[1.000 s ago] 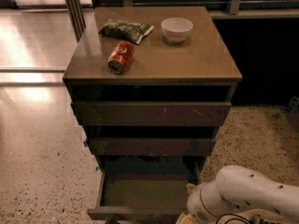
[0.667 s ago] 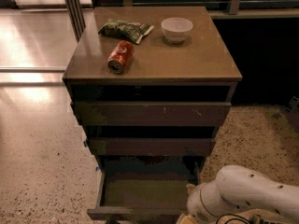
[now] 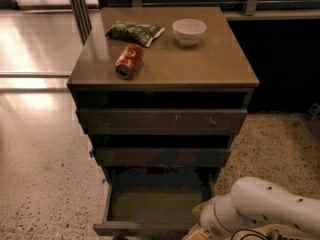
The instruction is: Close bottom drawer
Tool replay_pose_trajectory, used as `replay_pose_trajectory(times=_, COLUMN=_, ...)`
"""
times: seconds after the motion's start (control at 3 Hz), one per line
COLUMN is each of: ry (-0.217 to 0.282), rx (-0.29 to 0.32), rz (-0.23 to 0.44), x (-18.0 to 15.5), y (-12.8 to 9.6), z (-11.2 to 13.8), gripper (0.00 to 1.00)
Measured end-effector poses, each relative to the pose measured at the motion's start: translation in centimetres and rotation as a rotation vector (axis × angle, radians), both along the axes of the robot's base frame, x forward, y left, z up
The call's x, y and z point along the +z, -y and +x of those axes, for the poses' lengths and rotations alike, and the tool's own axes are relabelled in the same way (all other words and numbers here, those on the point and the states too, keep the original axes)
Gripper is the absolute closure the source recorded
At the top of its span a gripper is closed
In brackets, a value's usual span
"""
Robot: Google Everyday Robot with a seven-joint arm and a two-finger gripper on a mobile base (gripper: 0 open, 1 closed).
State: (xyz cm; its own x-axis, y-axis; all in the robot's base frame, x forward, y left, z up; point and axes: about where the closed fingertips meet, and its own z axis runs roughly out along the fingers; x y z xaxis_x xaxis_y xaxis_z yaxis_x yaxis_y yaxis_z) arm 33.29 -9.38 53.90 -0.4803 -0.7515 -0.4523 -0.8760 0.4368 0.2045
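Cabinet top holds can, bag, bowl; bottom drawer open, gripper beside its front corner, grip unclear

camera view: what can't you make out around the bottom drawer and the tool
- Tool: at the bottom edge by the dark brown bottom drawer's right front corner, cut off by the frame and the white arm.
- Drawer front: cropped by the bottom edge.
- Drawer's back: shadowed under the middle drawer.
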Motion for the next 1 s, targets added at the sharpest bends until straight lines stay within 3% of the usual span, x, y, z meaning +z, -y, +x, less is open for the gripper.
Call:
replay_pose_trajectory(times=0.33, ry=0.0, rx=0.0, rz=0.0, x=0.0, y=0.0, z=0.0, gripper=0.6)
replay_pose_trajectory(times=0.67, ry=0.001, rx=-0.024, rz=0.011, x=-2.3, y=-0.1, z=-0.1, gripper=0.82)
replay_pose_trajectory(times=1.0, ry=0.043, rx=-0.108, rz=0.109, x=-5.1, y=-1.0, z=1.7, gripper=1.0)
